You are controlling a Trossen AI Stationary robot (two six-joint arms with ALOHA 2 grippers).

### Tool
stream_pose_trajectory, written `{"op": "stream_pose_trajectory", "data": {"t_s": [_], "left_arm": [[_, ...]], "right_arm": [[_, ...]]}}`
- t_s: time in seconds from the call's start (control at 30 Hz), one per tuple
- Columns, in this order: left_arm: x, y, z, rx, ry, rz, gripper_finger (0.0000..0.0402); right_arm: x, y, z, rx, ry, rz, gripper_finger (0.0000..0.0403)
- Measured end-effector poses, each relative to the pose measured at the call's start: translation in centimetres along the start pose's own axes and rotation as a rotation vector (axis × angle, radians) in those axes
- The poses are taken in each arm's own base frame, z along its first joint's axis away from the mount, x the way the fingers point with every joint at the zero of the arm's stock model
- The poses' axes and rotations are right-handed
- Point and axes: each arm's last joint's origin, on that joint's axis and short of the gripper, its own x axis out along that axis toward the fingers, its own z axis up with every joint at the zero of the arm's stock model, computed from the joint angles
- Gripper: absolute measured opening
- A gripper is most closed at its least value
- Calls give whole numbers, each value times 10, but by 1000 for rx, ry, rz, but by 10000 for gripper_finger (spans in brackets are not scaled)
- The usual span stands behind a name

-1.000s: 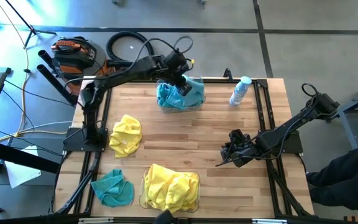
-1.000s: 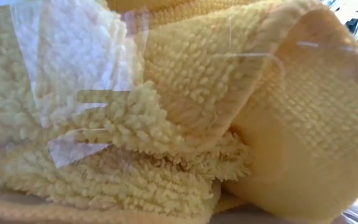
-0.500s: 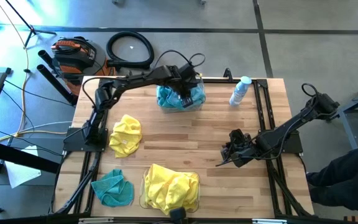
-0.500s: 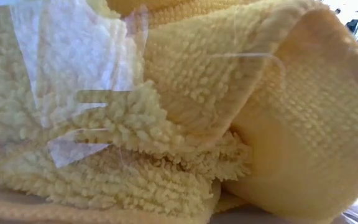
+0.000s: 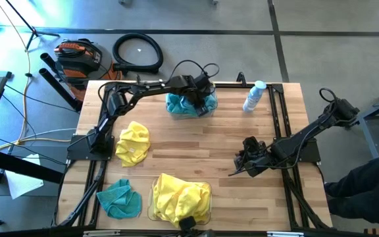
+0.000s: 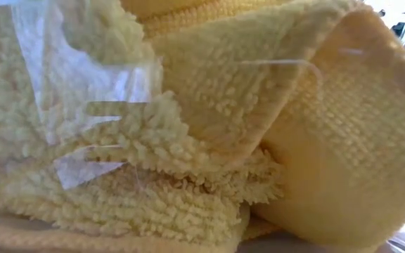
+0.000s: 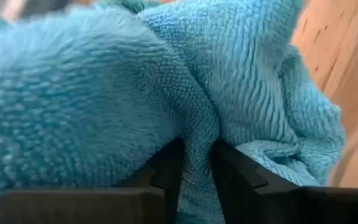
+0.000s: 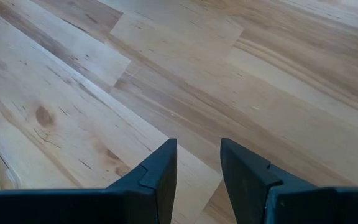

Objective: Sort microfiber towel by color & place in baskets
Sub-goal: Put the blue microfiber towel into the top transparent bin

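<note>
Teal fuzz fills your left wrist view: the left gripper (image 7: pixel 196 168) has its jaws a narrow gap apart with a fold of the teal towel (image 5: pixel 188 103) between them, and whether they pinch it or are letting go you cannot tell. That towel sits bunched in the far basket (image 5: pixel 210 105), just beside the white bottle (image 5: pixel 254 96). It looks soft, light and floppy, so pinch a raised ridge. Well away from the bottle, a loose yellow towel (image 5: pixel 133 143) and a second teal towel (image 5: pixel 120 199) lie on the table (image 5: pixel 216 141), beside a near basket heaped with yellow cloths (image 5: pixel 180 197). Your right gripper (image 8: pixel 197 165) waits over bare wood, jaws parted, empty.
</note>
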Motion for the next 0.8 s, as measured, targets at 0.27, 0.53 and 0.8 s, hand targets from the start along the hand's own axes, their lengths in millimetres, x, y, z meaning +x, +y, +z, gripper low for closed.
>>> {"op": "stream_pose_trajectory", "data": {"t_s": [0.27, 0.53, 0.8], "left_arm": [[11, -3, -2, -31, 11, 72, 108], [6, -4, 3, -70, -17, 122, 128], [-17, -8, 19, -361, -80, 141, 129]], "right_arm": [[0, -1, 0, -4, 1, -7, 118], [0, -1, 0, -6, 1, -9, 118], [0, -1, 0, -6, 1, -9, 118]]}}
